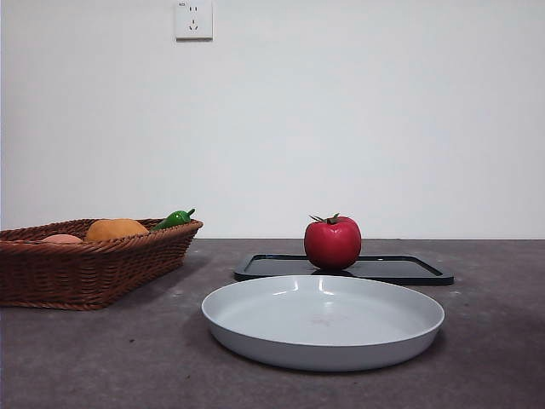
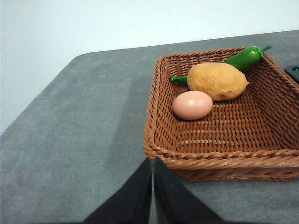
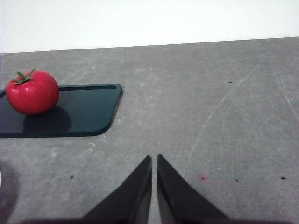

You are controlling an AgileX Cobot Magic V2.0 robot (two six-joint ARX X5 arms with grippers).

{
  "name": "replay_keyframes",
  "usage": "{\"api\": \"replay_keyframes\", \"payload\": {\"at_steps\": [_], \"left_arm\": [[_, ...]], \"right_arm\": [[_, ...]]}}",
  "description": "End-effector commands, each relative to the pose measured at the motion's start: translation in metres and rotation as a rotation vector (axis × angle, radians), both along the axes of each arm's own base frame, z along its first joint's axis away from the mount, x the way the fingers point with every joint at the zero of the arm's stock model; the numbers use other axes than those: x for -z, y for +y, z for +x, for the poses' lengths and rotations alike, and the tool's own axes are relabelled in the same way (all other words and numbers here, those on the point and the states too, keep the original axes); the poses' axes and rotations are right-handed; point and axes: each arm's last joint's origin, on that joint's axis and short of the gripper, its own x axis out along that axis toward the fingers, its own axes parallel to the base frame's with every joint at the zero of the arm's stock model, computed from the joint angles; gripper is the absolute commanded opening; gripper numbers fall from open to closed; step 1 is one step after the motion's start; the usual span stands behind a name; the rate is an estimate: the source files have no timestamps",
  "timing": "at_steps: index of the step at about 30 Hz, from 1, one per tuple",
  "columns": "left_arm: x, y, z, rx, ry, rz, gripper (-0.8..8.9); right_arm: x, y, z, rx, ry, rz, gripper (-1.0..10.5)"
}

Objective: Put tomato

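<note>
Nearest the front camera lies a grey plate [image 1: 324,322]; behind it the tomato [image 1: 332,243] stands upright on a black tray [image 1: 409,271]. Right gripper [image 3: 154,161], jaws closed and empty, sits well apart from the tomato; left gripper [image 2: 153,163], likewise closed, hangs beside the wicker basket [image 2: 224,161].

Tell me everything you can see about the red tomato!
The tomato is round, glossy and bright red, with a small spiky green stem on top. It looks smooth and whole. It sits upright on the flat black tray, behind the empty grey plate. Only the tray touches it; neither tool is near it.
</note>
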Motion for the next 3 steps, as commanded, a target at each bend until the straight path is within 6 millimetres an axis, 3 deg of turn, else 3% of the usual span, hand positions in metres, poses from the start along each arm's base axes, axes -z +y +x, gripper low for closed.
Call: {"api": "replay_keyframes", "payload": {"at_steps": [1,3], "left_arm": [[0.0076,0.0002,0.0008,-0.004,0.025,-0.004,0.07],[0.0076,0.0002,0.0008,-0.004,0.025,-0.004,0.07]], "right_arm": [[0.0006,0.0,0.0002,0.001,-0.007,0.011,0.1],[0.0006,0.0,0.0002,0.001,-0.007,0.011,0.1]]}}
